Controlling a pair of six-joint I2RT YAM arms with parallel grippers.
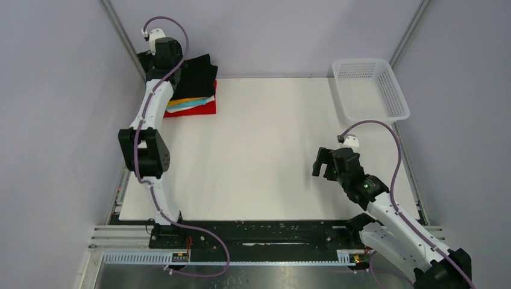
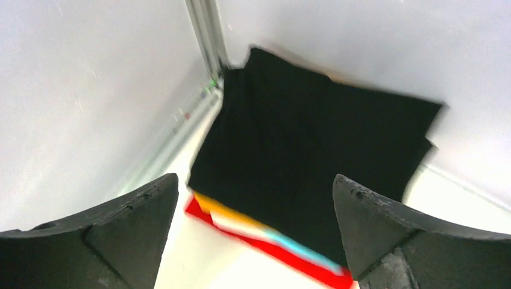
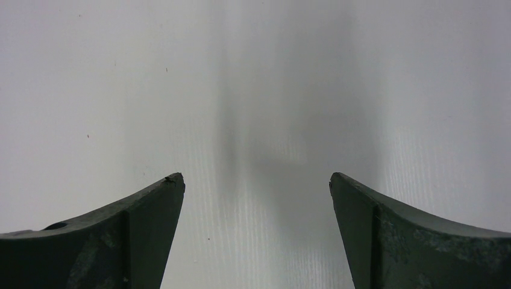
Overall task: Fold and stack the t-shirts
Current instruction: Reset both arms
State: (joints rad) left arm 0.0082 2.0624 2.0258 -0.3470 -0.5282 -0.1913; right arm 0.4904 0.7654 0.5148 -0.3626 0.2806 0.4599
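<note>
A folded black t-shirt (image 1: 197,75) lies on top of a stack at the table's far left corner. Under it show edges of orange (image 1: 179,101), teal (image 1: 194,103), white and red (image 1: 202,110) shirts. In the left wrist view the black shirt (image 2: 313,150) fills the middle, with orange (image 2: 226,212), teal (image 2: 301,248) and red (image 2: 301,265) edges below it. My left gripper (image 2: 256,186) is open and empty, hovering above the stack; in the top view its fingers are hidden behind the wrist. My right gripper (image 1: 321,161) is open and empty over bare table (image 3: 259,120) at the right.
A white plastic mesh basket (image 1: 369,88) stands at the far right corner. Grey walls and a metal corner post (image 2: 208,36) close in behind the stack. The black rail (image 1: 259,235) with the arm bases runs along the near edge.
</note>
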